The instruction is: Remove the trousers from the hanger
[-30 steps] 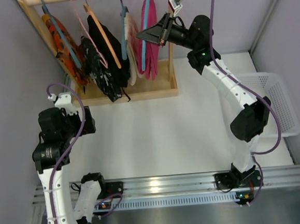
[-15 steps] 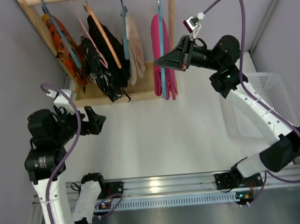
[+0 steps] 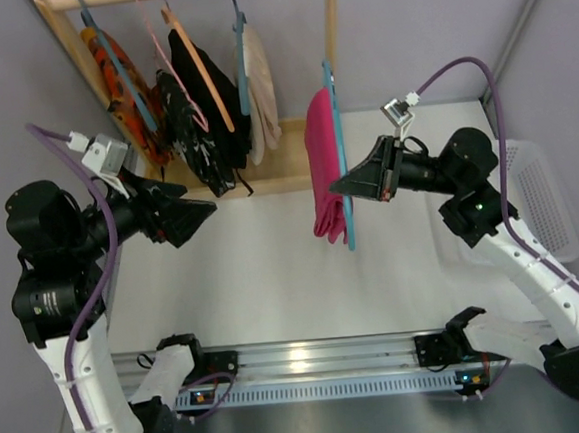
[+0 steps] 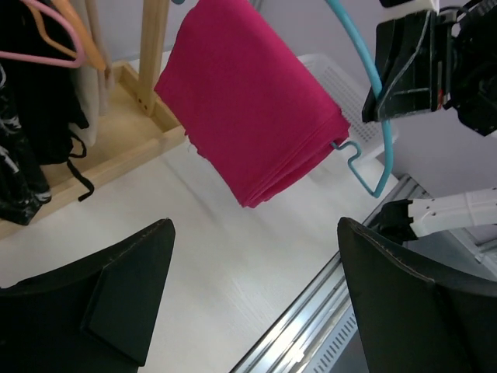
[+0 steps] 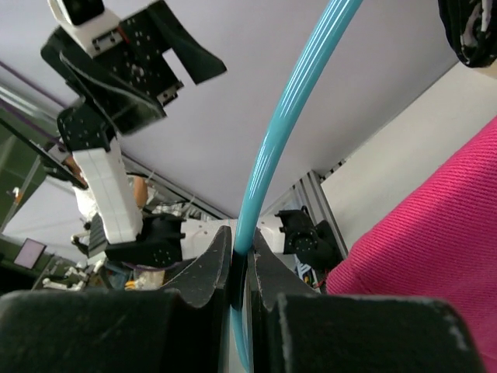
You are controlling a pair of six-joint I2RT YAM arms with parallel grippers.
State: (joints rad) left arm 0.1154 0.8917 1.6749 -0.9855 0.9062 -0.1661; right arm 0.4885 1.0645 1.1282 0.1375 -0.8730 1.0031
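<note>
- The trousers (image 3: 323,164) are a plain magenta cloth, folded into a thick pad with layered edges and draped over a thin teal hanger (image 3: 340,152).
- In the left wrist view the weave looks fine and the folds lie flat, without pattern or visible fastenings.
- From above, hanger and trousers both run long from 12 to 6 o'clock. The cloth lies along the 9 o'clock side of the hanger's bar.
- In the left wrist view the fold slants from 11 o'clock down to 5 o'clock, and its lower corner sits against a small bent crook of the hanger.
- The trousers hang in the air above the white table (image 3: 274,268), apart from the wooden rack (image 3: 331,33) and at about 5 o'clock from its right post.
- The right gripper (image 3: 335,186) meets the hanger from 3 o'clock. Its jaws are pinched tight on the teal wire, as the right wrist view shows, and they do not touch the cloth.
- The left gripper (image 3: 201,218) is at 9 o'clock of the trousers, well apart and pointing at them. Its jaws stand wide with nothing between them.
- Dark, orange and cream garments (image 3: 200,103) hang on the rack at 10 o'clock of the trousers.
- A white basket (image 3: 544,196) sits on the table at 3 o'clock, beyond the right arm.
</note>
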